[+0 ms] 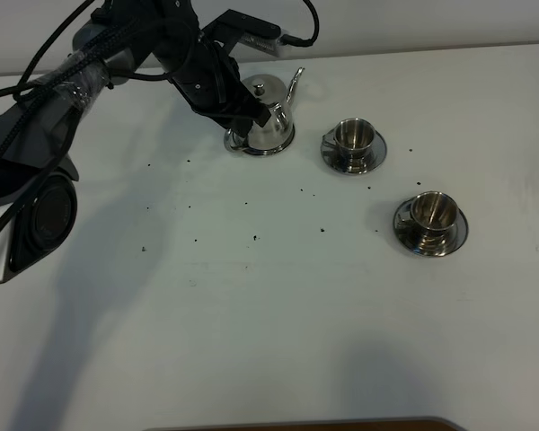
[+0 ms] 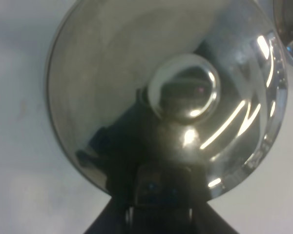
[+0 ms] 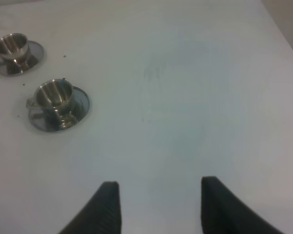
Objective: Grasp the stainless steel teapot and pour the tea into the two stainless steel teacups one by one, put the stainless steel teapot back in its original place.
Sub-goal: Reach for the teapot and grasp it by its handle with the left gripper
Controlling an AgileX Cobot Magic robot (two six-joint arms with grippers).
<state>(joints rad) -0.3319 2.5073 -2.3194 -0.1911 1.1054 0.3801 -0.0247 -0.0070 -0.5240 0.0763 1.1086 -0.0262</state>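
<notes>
Locate the stainless steel teapot [image 1: 274, 126] at the far side of the white worktop [image 1: 251, 323], upright on its base, spout toward the cups. Observe that the left tool [image 1: 248, 121] is clamped on the teapot's loop handle [image 2: 162, 192], on the side away from the spout. In the left wrist view the lid and its knob [image 2: 185, 90] fill the frame.

Note the two stainless steel teacups, each on its saucer. The nearer teacup [image 1: 353, 135] stands just beside the teapot. The second teacup [image 1: 431, 214] stands further right and closer to the front edge.

Check the right tool [image 3: 158, 204]: its fingers stand apart over bare worktop, holding nothing. Dark specks [image 1: 254, 237] lie scattered on the worktop.
</notes>
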